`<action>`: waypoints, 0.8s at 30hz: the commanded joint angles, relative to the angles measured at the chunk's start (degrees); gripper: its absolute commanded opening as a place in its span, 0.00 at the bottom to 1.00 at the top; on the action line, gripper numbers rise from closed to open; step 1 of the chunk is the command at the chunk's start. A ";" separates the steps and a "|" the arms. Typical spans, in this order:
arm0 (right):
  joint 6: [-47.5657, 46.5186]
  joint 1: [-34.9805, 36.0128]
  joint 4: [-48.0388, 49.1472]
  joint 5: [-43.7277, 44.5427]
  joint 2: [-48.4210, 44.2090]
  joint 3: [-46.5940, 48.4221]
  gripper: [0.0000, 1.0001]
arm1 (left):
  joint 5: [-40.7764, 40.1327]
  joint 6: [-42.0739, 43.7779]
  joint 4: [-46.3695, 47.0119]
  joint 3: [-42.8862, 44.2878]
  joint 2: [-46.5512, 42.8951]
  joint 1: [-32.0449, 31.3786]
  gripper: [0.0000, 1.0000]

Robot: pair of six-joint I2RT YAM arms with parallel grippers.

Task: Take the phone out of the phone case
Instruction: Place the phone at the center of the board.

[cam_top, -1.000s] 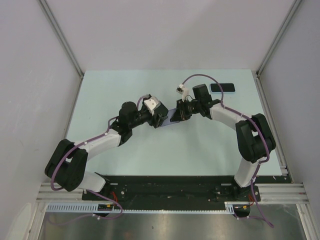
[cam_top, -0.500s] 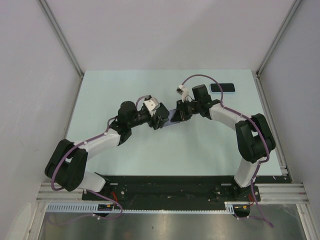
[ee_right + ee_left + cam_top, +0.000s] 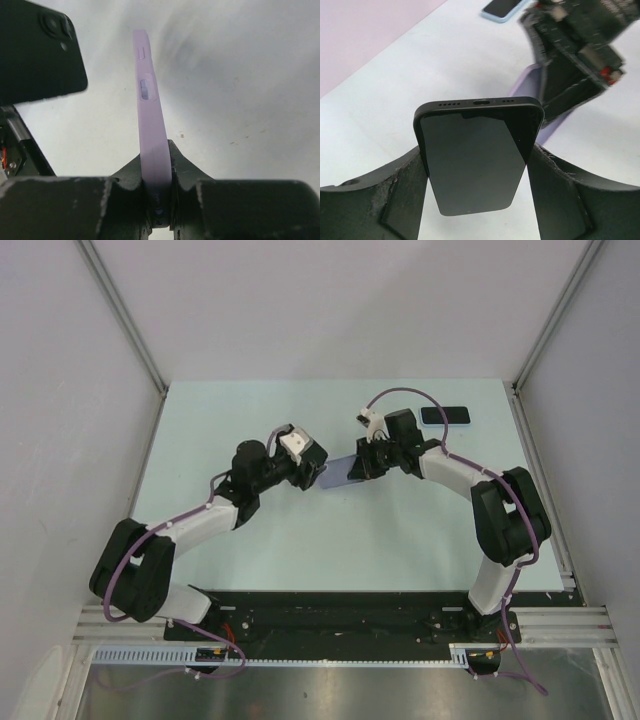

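Your left gripper [image 3: 314,476] pinches the phone [image 3: 477,155] across its width, one finger on each long edge. The left wrist view shows the dark glass facing the camera, with the port end nearest to it. Your right gripper [image 3: 360,466] is pressed together on the case [image 3: 150,115], clamping one end of the thin lilac shell edge-on, with the side buttons facing its camera.

A second ago the two grippers met nose to nose above the middle of the table [image 3: 250,410], and phone and case sat as one dark-and-lilac piece between them. Half a second ago they were just as tight together. Now your left wrist has rolled and drawn back toward the left edge, and the phone has come with it, out of the case. From above, the case shows as a bare lilac slab sticking out of the right gripper toward the left one. In the right wrist view the phone's camera corner sits at the upper left, apart from the case. Your right arm has hardly shifted, apart from a small turn at the wrist.

Both pieces hang above the table, around its middle and a little toward the far edge. Neither touches the surface. A second phone [image 3: 445,416] lies flat near the far right corner, where it lay before.
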 commanded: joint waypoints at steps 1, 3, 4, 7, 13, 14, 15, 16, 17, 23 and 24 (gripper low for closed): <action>-0.37 -0.84 1.19 3.87 -1.67 1.78 0.00 | -7.66 2.00 2.39 3.15 -0.69 3.08 0.20; -0.28 -1.11 1.28 4.40 -1.67 1.78 0.00 | -8.81 2.18 1.77 3.67 0.28 4.49 0.20; -0.28 -1.28 1.28 4.49 -1.84 1.78 0.00 | -9.08 2.35 1.60 4.20 0.63 6.06 0.20; -0.37 -1.64 1.19 4.14 -1.93 1.69 0.00 | -9.52 3.32 0.63 5.60 2.39 9.40 0.20; -0.20 -2.16 1.10 3.52 -2.10 1.78 0.00 | -11.19 3.59 -5.43 12.18 8.27 16.61 0.19; -0.20 -2.16 1.10 3.44 -2.02 1.78 0.00 | -11.28 3.50 -7.35 13.25 10.28 17.58 0.20; -0.20 -2.08 1.10 3.35 -2.10 1.78 0.00 | -11.19 3.24 -8.24 14.30 11.26 18.46 0.20; -0.20 -2.08 1.10 3.26 -2.10 1.78 0.00 | -11.80 3.15 -9.21 16.49 12.31 20.13 0.20; -0.28 -2.08 1.10 3.17 -2.10 1.78 0.00 | -11.98 2.97 -11.48 17.73 14.41 20.92 0.19; -0.28 -2.25 1.02 3.17 -2.10 1.69 0.00 | -12.33 2.18 -19.83 27.66 22.59 26.20 0.19; -0.28 -2.25 1.02 3.17 -2.10 1.78 0.00 | -12.59 2.18 -20.72 28.80 23.56 27.34 0.19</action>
